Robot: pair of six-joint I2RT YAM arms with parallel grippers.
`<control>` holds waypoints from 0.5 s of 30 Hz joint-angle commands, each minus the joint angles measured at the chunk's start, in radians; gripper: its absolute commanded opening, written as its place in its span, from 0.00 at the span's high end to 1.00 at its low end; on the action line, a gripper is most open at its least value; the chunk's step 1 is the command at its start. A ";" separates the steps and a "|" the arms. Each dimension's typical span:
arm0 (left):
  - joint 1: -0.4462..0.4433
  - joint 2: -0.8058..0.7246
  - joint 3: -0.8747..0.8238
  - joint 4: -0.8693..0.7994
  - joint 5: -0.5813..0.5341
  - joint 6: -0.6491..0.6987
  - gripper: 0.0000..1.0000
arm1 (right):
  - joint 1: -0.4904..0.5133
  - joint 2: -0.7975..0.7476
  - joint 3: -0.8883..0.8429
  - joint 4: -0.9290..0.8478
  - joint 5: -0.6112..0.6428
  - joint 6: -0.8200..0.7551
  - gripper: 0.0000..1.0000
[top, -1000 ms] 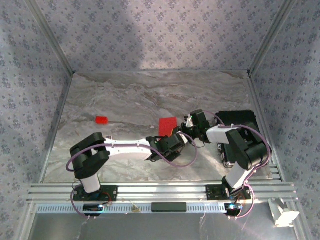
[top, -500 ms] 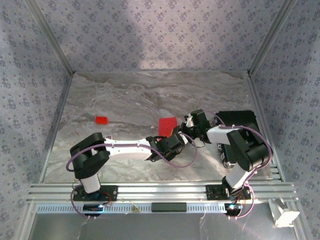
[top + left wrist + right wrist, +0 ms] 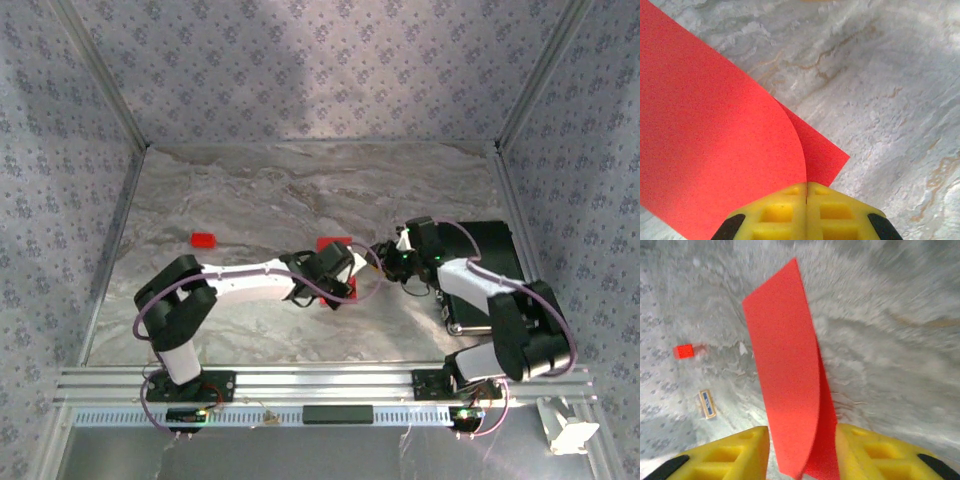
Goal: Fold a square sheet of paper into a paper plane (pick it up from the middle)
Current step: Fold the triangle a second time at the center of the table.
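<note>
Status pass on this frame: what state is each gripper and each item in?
square sheet of paper: curled over itself, one edge pinched
left gripper: jaws shut on the sheet
right gripper: jaws open, sheet standing between them
small red piece: lying flat, untouched
small card: lying flat, untouched

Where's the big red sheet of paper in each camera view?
Top view: the red sheet is near the middle of the picture.
Left wrist: it fills the left side, pinched by the left end effector.
Right wrist: it stands centre, between the parted fingers of the right end effector.
Shared landmark: the small red piece, left of the sheet overhead and in the right wrist view.
</note>
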State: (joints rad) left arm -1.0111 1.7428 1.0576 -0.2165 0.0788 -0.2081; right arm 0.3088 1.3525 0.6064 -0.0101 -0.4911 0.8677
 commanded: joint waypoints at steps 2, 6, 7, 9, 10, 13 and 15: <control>0.058 -0.028 -0.005 0.078 0.263 -0.100 1.00 | -0.022 -0.101 -0.017 -0.171 0.097 -0.071 0.57; 0.099 -0.010 -0.008 0.111 0.346 -0.145 1.00 | -0.020 -0.136 -0.041 -0.166 0.084 -0.062 0.58; 0.108 -0.010 -0.011 0.111 0.356 -0.154 1.00 | -0.018 -0.138 -0.049 -0.154 0.073 -0.058 0.59; 0.123 -0.016 -0.023 0.122 0.364 -0.168 1.00 | -0.005 -0.138 -0.065 -0.122 0.057 -0.042 0.64; 0.128 -0.019 -0.028 0.124 0.365 -0.170 1.00 | 0.003 -0.135 -0.072 -0.111 0.053 -0.034 0.66; 0.140 -0.028 -0.041 0.120 0.356 -0.174 1.00 | 0.038 -0.117 -0.087 -0.065 0.039 -0.011 0.76; 0.143 -0.036 -0.047 0.112 0.343 -0.167 1.00 | 0.065 -0.092 -0.095 -0.021 0.018 0.011 0.81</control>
State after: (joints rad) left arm -0.8742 1.7428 1.0260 -0.1104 0.3954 -0.3630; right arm 0.3450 1.2346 0.5247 -0.0875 -0.4427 0.8486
